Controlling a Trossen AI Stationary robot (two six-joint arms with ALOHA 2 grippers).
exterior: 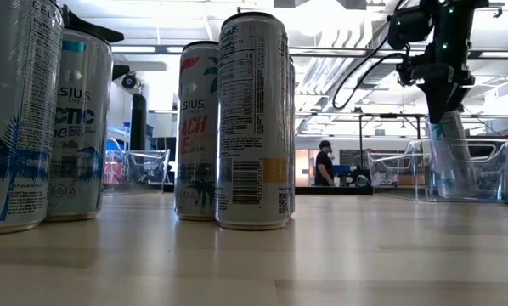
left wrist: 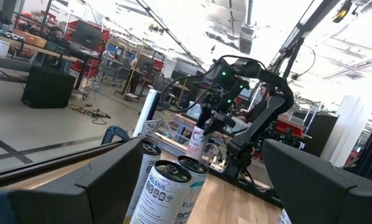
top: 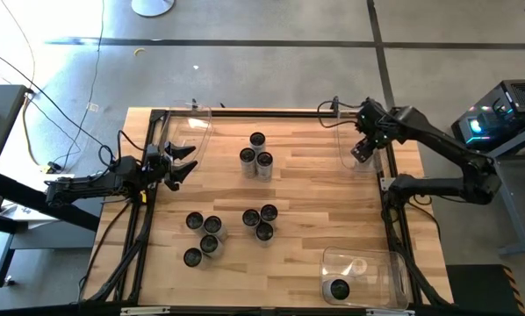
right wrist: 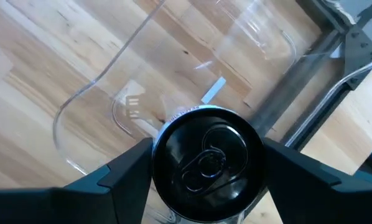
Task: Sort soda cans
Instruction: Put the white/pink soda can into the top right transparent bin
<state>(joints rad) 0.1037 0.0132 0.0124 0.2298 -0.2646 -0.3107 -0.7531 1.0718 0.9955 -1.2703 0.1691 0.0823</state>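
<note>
One can [right wrist: 208, 163] is what matters to me now, and it stands exactly between the two fingers of the right gripper [top: 362, 151], with its dark top facing straight up to the wrist camera. The long axis of this can is therefore vertical and runs in line with the gripper, which points down into the clear bin [top: 343, 132] at the far right corner of the table. As far as I can see, the fingers lie against both sides of the can, so I read the gripper as closed on it. I cannot tell from any view whether the bottom of the can already rests on the floor of the bin. In my judgement, the coming move depends on this alignment: if I open the fingers, I must pull away straight up along the axis, because any sideways pull may tip the slim can or push the thin wall of the bin. The left gripper [top: 176, 167] waits at the left edge of the table, just beside another clear bin [top: 192, 123], with its fingers wide apart and nothing between them. Several more cans stand upright in groups on the wood, and the group of three [top: 255, 158] seems somewhat nearer to the left arm than to the right.
</note>
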